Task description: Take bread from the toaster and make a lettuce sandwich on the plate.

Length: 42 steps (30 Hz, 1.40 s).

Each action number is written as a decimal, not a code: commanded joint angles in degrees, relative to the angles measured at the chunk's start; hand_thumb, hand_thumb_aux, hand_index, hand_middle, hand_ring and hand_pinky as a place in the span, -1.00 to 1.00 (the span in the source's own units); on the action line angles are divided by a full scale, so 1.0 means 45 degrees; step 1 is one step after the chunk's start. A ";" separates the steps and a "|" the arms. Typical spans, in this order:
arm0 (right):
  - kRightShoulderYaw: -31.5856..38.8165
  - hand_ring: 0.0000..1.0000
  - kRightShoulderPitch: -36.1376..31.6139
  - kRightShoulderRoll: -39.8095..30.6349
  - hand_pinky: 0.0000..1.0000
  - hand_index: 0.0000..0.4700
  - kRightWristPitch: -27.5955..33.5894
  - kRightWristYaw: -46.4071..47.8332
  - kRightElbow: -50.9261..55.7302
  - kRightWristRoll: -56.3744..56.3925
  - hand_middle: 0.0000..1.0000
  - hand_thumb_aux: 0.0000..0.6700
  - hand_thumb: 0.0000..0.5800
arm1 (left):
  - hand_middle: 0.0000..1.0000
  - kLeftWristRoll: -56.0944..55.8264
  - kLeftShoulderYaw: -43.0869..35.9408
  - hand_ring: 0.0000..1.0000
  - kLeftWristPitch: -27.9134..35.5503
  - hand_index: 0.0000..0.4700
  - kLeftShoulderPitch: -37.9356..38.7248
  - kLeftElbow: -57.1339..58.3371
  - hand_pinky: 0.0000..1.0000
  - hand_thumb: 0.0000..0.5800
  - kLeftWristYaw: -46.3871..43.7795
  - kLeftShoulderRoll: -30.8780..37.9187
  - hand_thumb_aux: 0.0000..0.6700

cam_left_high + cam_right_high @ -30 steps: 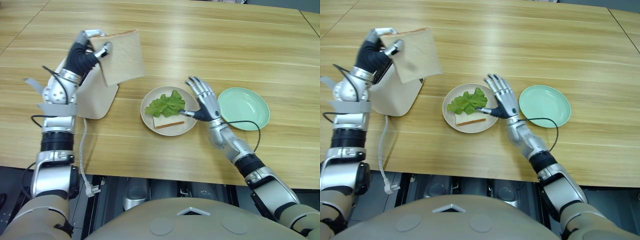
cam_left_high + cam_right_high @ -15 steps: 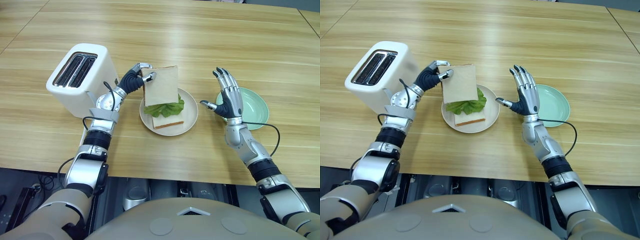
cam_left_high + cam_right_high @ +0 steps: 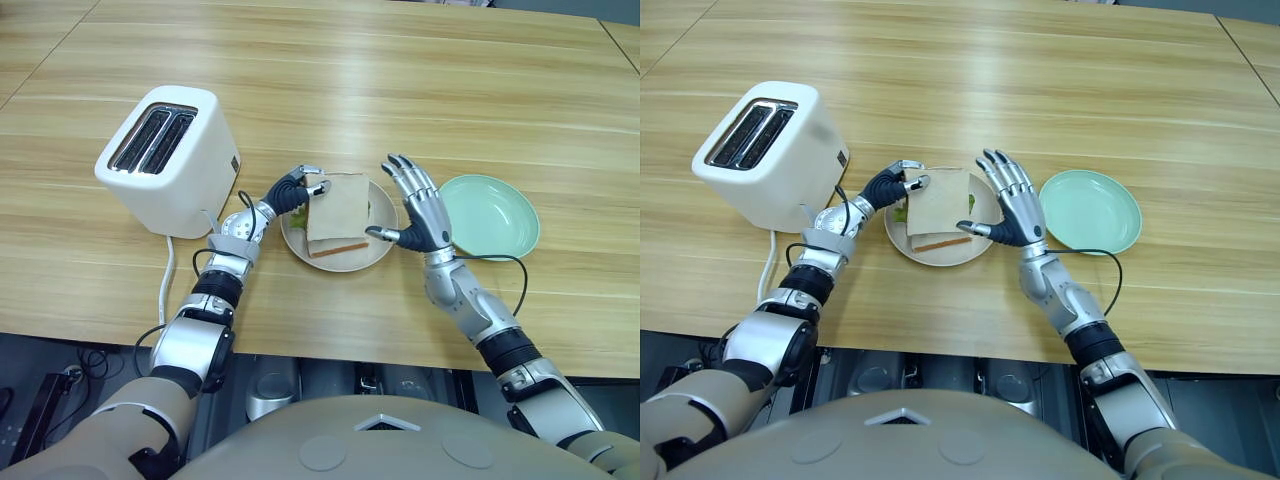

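A: Pale wooden table (image 3: pixel 400 80). White toaster (image 3: pixel 170 160) at left, plate (image 3: pixel 378 252) in the middle, green bowl (image 3: pixel 490 215) at right.
B: Left hand (image 3: pixel 297 186)?
A: Curled, pinching left edge of top bread slice (image 3: pixel 338 205). Slice lying nearly flat over lettuce (image 3: pixel 902 213) and bottom slice (image 3: pixel 338 248), all on plate.
B: Right hand (image 3: pixel 418 205)?
A: Spread wide, holding nothing, upright just beside plate's right rim.
B: Any writing?
A: Small dark label (image 3: pixel 236 163) on toaster side, too small to read.
B: Against half a second ago?
A: Slice then held tilted above lettuce, now lowered. Right hand then over bowl, now nearer plate.
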 commanded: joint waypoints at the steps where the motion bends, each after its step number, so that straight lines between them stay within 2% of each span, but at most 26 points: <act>1: 0.0390 -1.00 0.0188 0.0022 -1.00 -1.00 0.0078 0.0124 -0.0275 -0.0508 -1.00 -1.00 -1.00 | 1.00 0.0168 -0.0123 1.00 -0.0067 0.96 0.0098 0.0266 1.00 1.00 -0.0161 -0.0033 1.00; 6: 0.1288 -1.00 0.0071 0.0047 -1.00 -1.00 0.0231 0.0386 0.0083 -0.1493 -1.00 -1.00 -1.00 | 1.00 0.0346 -0.0168 1.00 -0.0022 0.96 0.0100 0.0648 1.00 1.00 0.0048 -0.0008 1.00; 14: 0.2929 -1.00 -0.0465 0.0267 -1.00 -1.00 0.0249 0.2027 0.2580 -0.1944 -1.00 -1.00 -1.00 | 1.00 0.0853 -0.0182 1.00 -0.0084 0.96 -0.0315 0.1664 1.00 1.00 0.0909 0.0033 1.00; 25: 0.3525 -1.00 -0.0658 0.0480 -1.00 -1.00 0.0182 0.2547 0.4196 -0.1734 -1.00 -1.00 -1.00 | 1.00 0.1586 -0.0349 1.00 -0.0153 0.96 -0.0756 0.2570 1.00 1.00 0.1979 -0.0086 1.00; 26: 0.3547 -1.00 -0.0684 0.0481 -1.00 -1.00 0.0178 0.2542 0.4257 -0.1725 -1.00 -1.00 -1.00 | 0.92 0.1672 -0.0339 0.92 -0.0167 0.54 -0.0833 0.2591 0.92 0.91 0.2253 -0.0061 0.58; 27: 0.3559 -1.00 -0.0703 0.0480 -1.00 -1.00 0.0174 0.2558 0.4311 -0.1701 -1.00 -1.00 -1.00 | 0.28 0.1811 -0.0339 0.28 -0.0216 -0.79 -0.0940 0.2611 0.28 -0.58 0.2632 -0.0009 -0.78; 28: 0.3572 -1.00 -0.0716 0.0473 -1.00 -1.00 0.0170 0.2570 0.4372 -0.1682 -1.00 -1.00 -1.00 | -0.05 0.1898 -0.0325 -0.05 -0.0256 -1.00 -0.1058 0.2623 -0.05 -1.00 0.2913 0.0040 -1.00; 29: 0.3586 -1.00 -0.0727 0.0467 -1.00 -1.00 0.0162 0.2579 0.4423 -0.1660 -1.00 -1.00 -1.00 | -0.82 0.1968 -0.0306 -0.82 -0.0344 -1.00 -0.1174 0.2601 -0.82 -1.00 0.3138 0.0110 -1.00; 30: 0.3603 -1.00 -0.0737 0.0461 -1.00 -1.00 0.0157 0.2580 0.4459 -0.1640 -1.00 -1.00 -1.00 | -0.82 0.1992 -0.0270 -0.82 -0.0426 -1.00 -0.1259 0.2578 -0.82 -1.00 0.3277 0.0159 -1.00; 31: 0.3619 -1.00 -0.0745 0.0456 -1.00 -1.00 0.0150 0.2572 0.4483 -0.1627 -1.00 -1.00 -1.00 | -1.00 0.2006 -0.0244 -1.00 -0.0482 -1.00 -0.1303 0.2567 -1.00 -1.00 0.3352 0.0183 -1.00; 42: 0.3766 -1.00 -0.0848 0.0443 -1.00 -1.00 0.0130 0.2547 0.4743 -0.1503 -1.00 -1.00 -1.00 | -1.00 0.1778 0.0495 -1.00 -0.0985 -1.00 -0.2470 0.2365 -1.00 -1.00 0.4473 0.1025 -1.00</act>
